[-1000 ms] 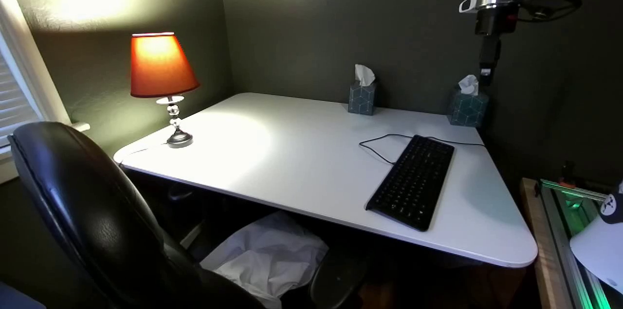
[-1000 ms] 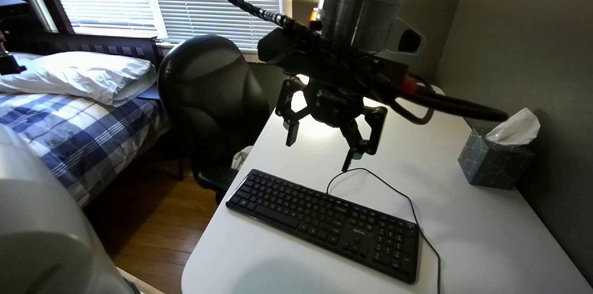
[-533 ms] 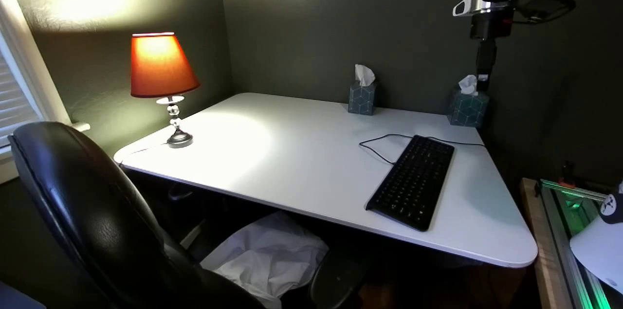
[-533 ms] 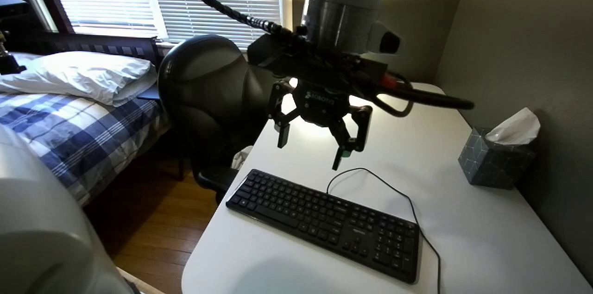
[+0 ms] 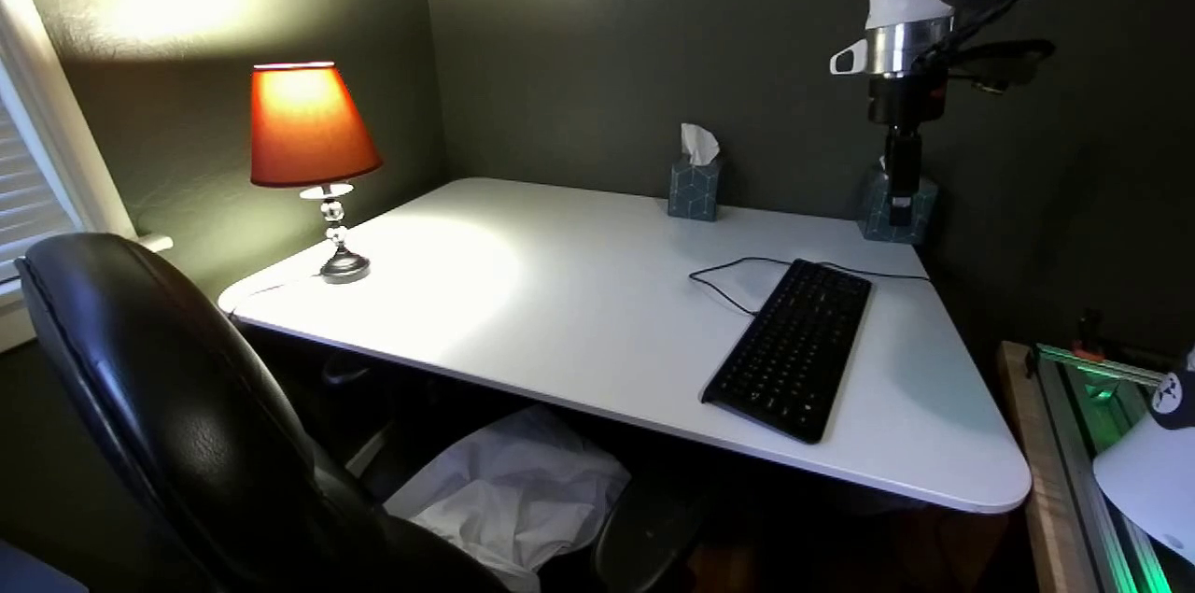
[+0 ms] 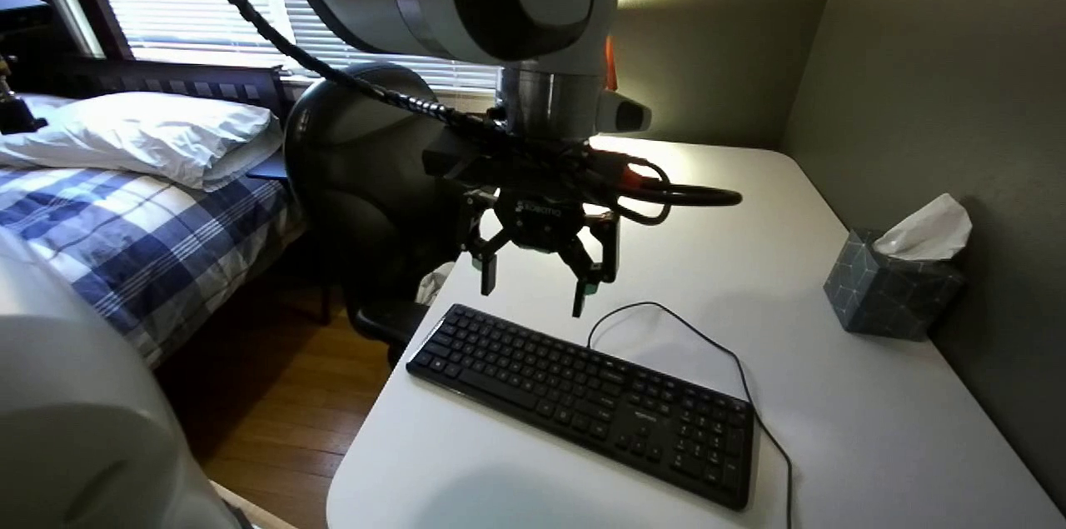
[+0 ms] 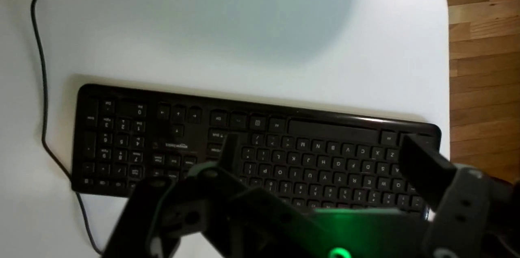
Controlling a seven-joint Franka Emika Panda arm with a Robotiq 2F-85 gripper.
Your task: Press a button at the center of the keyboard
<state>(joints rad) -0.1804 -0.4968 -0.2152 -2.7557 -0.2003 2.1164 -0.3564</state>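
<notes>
The keyboard is flat and black with a thin cable. It lies on the white table in both exterior views (image 5: 794, 345) (image 6: 583, 404). In the wrist view the keyboard (image 7: 317, 156) lies upside down below the jaws, its letter keys between the fingers. My gripper hangs in the air above the table in both exterior views (image 5: 900, 210) (image 6: 533, 296), fingers pointing down. In the wrist view the gripper (image 7: 321, 142) has its fingers wide apart with nothing between them. It does not touch the keyboard. The gripper parts hide some of the keyboard's upper key rows in the wrist view.
The keyboard cable (image 6: 723, 347) loops on the table (image 5: 579, 294). A tissue box (image 6: 891, 287) stands by the wall, and another tissue box (image 5: 694, 190) stands farther along. A red lamp (image 5: 308, 126) is at the far end. A black chair (image 5: 187, 406) stands at the table's edge.
My arm and gripper have come down toward the table. In an exterior view the gripper has shifted left. The fingers stay apart and the keyboard has not moved.
</notes>
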